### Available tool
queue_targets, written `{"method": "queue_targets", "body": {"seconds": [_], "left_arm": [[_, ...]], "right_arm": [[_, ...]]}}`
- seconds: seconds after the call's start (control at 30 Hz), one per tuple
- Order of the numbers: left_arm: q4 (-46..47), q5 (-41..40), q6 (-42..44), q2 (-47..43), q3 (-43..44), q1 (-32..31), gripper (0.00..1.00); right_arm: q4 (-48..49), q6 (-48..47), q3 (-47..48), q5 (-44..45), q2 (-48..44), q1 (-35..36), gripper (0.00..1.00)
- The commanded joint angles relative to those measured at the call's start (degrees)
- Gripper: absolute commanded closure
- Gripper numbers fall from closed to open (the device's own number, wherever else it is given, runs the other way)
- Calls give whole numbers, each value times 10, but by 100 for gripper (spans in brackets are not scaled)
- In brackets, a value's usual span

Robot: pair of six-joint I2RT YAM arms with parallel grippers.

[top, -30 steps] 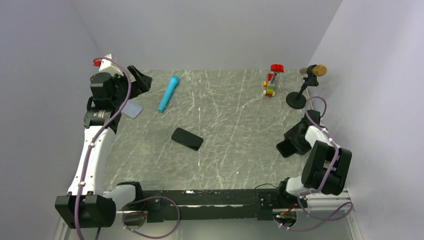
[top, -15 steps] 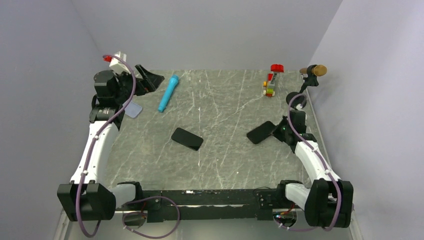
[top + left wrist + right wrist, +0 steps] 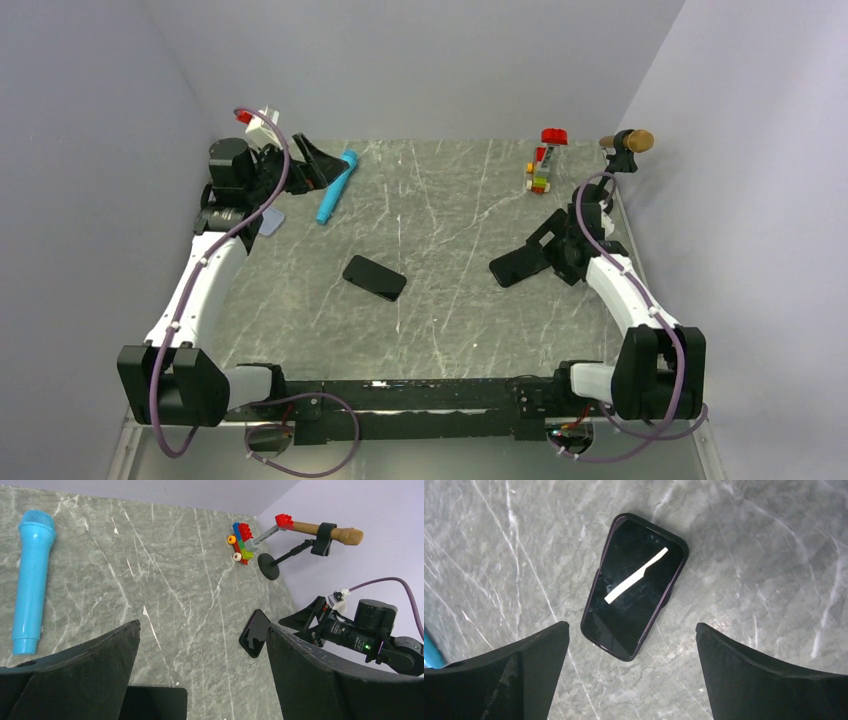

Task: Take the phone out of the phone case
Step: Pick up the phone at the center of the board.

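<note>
The top view sits high behind both arm bases [image 3: 420,405], which lie at the bottom of its frame, and looks down over the whole marble table [image 3: 450,330]. The left wrist camera, at that frame's upper left, looks low and far across the table, with the blue microphone [image 3: 30,580] at left and the right arm [image 3: 360,630] at lower right. The right wrist camera looks nearly straight down from close by on 1 black phone [image 3: 634,585], probably the one shared by all 3 views.

Phone case [image 3: 271,222] left of microphone [image 3: 337,187]
</note>
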Motion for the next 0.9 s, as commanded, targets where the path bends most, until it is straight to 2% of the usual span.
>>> {"method": "queue_targets", "body": {"seconds": [0.0,0.1,0.13,0.23,0.53,0.87], "left_arm": [[4,2,8,-11,28,-1,1],[-7,6,4,-9,35,-1,1],[-3,10,1,-10,33,-1,1],[-5,7,0,-14,34,-1,1],[-49,-13,18,-21,57,0,0],[-33,-5,8,-27,47,4,1]], "right_arm": [[-25,70,7,38,-3,-1,0],[22,62,-3,-38,44,-7,0],[6,48,17,-53,68,-9,0],[-37,55,69,-39,127,-1,0],[-124,189,145,27,253,31,0],[-244,269,255,63,393,50,1]]}}
